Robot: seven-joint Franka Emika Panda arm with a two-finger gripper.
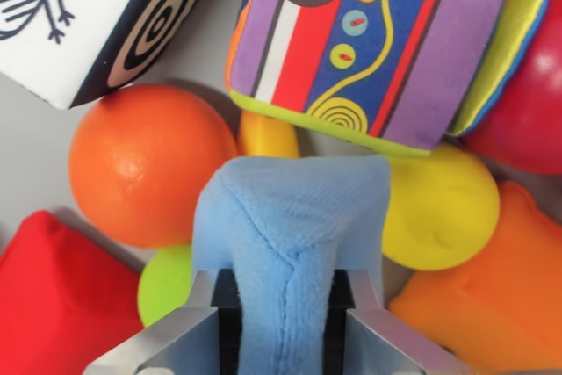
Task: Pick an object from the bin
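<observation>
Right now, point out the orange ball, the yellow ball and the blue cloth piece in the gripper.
orange ball (149, 164), wrist view, middle of its front.
yellow ball (443, 208), wrist view, centre of its face.
blue cloth piece (290, 226), wrist view, upper fold above the jaws.

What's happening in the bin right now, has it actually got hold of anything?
Yes. The gripper is shut on a light blue plush piece, its metal fingers pressing the fabric from both sides. Underneath lies a crowded pile: an orange ball, a yellow ball, a colourful fabric cube, a black-and-white cube, a red soft piece and an orange soft piece. Whether the plush is lifted clear is not visible.
</observation>
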